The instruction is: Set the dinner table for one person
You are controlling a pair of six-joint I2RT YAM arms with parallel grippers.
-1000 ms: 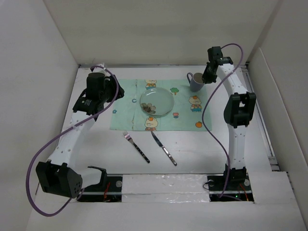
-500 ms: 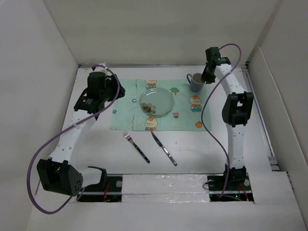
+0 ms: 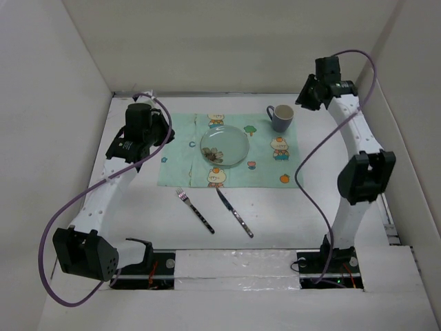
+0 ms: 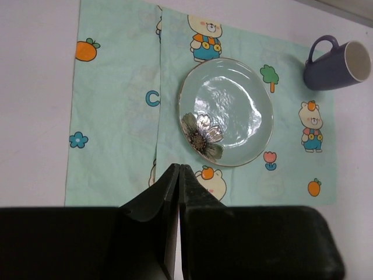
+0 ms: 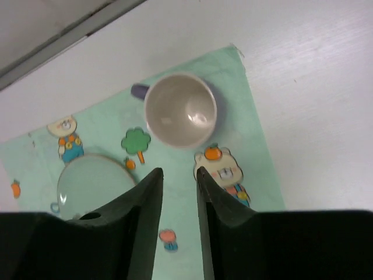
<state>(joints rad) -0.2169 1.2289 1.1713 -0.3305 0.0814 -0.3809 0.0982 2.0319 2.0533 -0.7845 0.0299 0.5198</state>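
On the white dinner table [image 3: 289,214] lies a mint-green placemat [image 3: 189,162] with a glass plate [image 3: 224,145] at its middle and a blue mug [image 3: 281,117] upright on its far right corner. A fork [image 3: 195,209] and a knife [image 3: 235,213] lie on the bare table in front of the mat. My left gripper [image 3: 167,131] hovers over the mat's left edge, shut and empty [image 4: 179,167]. My right gripper [image 3: 304,98] hangs above and right of the mug [image 5: 180,109], jaws a little apart with nothing between them [image 5: 179,171].
White wall panels [image 3: 69,83] close in the table on the left, back and right. The plate [image 4: 233,105] has a flower print near its front edge. A purple cable [image 3: 310,148] loops beside the right arm.
My right gripper has risen up and to the right; the mug stays on the mat. My left gripper's jaws have closed.
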